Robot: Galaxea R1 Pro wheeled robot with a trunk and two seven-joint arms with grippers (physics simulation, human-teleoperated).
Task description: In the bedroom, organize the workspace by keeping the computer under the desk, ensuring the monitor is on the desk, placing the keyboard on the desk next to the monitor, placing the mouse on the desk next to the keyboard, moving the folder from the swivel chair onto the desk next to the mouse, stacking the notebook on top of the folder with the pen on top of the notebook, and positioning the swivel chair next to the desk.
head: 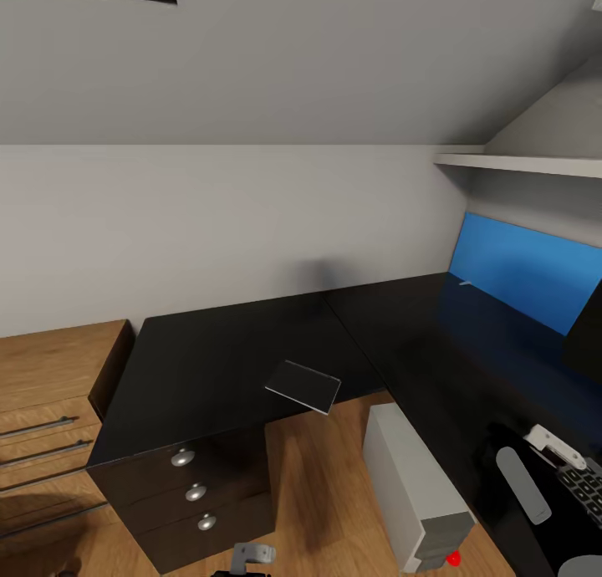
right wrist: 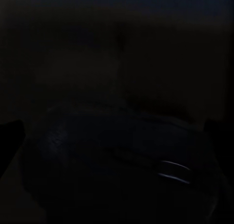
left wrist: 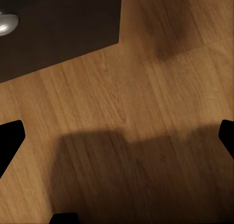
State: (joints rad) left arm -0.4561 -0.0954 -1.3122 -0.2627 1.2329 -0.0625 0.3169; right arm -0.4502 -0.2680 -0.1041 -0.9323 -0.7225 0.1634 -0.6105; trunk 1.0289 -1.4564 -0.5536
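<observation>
Computer (head: 414,485) stands upright under the bench (head: 251,351), front toward camera; keyboard (head: 585,487) cropped; left hand (left wrist: 117,175) spread, empty; right hand's state unreadable.

Glossy black L-shaped desk (head: 251,343) stands in the room corner, its drawer unit (head: 188,497) at near left. White-grey computer (head: 414,493) stands on the floor beside the desk's right wing. Keyboard (head: 585,485) lies on that wing, near right; the dark monitor's (head: 587,330) edge shows further back.

Attic bedroom workspace: sloped grey ceiling (head: 276,67) across the upper frame, wood plank floor (head: 322,468) at lower centre, glossy black L-shaped desk (head: 251,343) mid-frame, computer tower (head: 414,493) at lower right.
</observation>
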